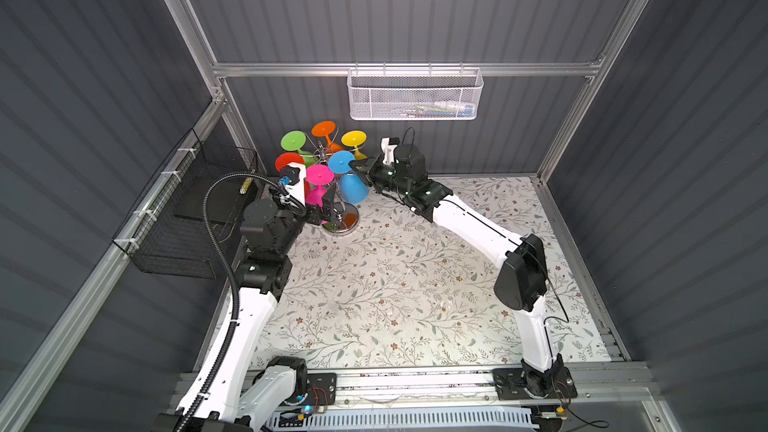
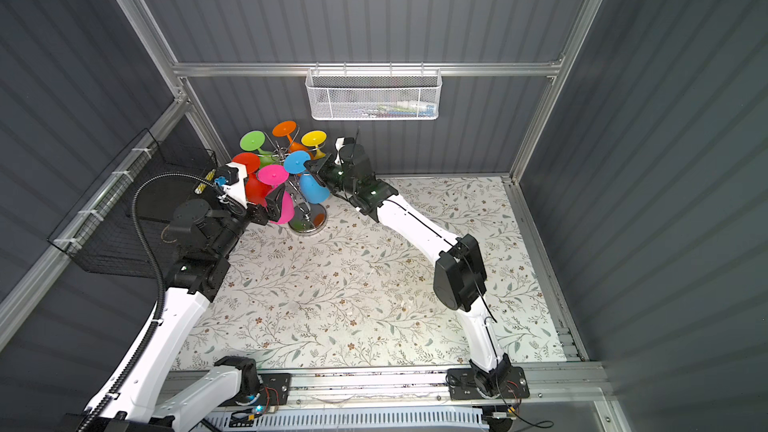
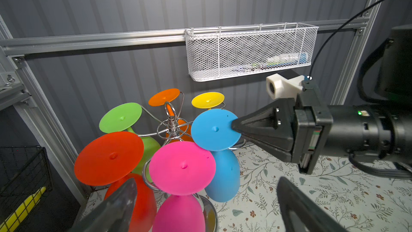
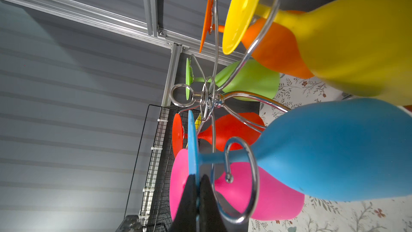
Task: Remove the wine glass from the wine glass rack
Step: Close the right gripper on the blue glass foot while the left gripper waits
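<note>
The chrome wine glass rack (image 1: pixel 343 218) (image 2: pixel 309 222) stands at the table's back left, with several coloured glasses hanging upside down from its curled arms (image 3: pixel 171 126) (image 4: pixel 209 99). My right gripper (image 1: pixel 353 164) (image 2: pixel 307 164) (image 3: pixel 234 127) (image 4: pixel 197 179) is shut on the rim of the blue wine glass's foot (image 3: pixel 214 128). The blue bowl (image 1: pixel 353 189) (image 4: pixel 334 148) still hangs in its wire loop. My left gripper (image 1: pixel 322 209) (image 2: pixel 268 207) (image 3: pixel 207 180) is open high beside the rack. The pink glass's bowl (image 3: pixel 178 213) lies between its fingers and just ahead of them, untouched as far as I see.
Red (image 3: pixel 109 157), green (image 3: pixel 121 117), orange (image 3: pixel 163 97) and yellow (image 3: pixel 207 100) glasses crowd the rack's other arms. A white mesh basket (image 1: pixel 415 97) hangs on the back wall. A black wire basket (image 1: pixel 187 218) hangs on the left wall. The floral table (image 1: pixel 395 284) spreads in front.
</note>
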`<state>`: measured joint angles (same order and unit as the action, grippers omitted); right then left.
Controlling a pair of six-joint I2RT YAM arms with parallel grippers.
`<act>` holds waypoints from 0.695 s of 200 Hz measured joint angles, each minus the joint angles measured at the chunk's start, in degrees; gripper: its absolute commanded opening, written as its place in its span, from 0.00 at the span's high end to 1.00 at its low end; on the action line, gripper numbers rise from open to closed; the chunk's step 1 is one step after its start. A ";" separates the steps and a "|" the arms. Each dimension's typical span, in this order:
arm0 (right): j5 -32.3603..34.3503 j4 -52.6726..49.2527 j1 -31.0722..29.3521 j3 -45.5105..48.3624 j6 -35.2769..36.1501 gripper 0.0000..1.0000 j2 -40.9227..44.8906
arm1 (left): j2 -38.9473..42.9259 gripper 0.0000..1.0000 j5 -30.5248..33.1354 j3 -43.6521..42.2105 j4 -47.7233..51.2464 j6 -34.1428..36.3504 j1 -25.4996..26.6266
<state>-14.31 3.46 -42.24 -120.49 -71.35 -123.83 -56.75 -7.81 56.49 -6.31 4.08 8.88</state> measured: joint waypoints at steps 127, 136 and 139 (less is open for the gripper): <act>0.79 0.37 3.41 -2.89 -1.55 1.00 -1.18 | 0.00 0.02 -0.39 0.00 0.02 0.02 0.00; 0.74 1.18 3.74 -1.25 -1.92 1.00 -0.44 | 0.00 0.02 -0.39 0.00 0.02 0.07 0.00; 0.72 1.33 3.87 -0.70 -2.21 1.00 -0.20 | 0.00 0.02 -0.39 0.00 0.02 0.11 0.00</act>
<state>-13.58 4.80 -38.37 -121.19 -73.56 -124.03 -56.75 -8.21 56.49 -6.28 4.19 8.88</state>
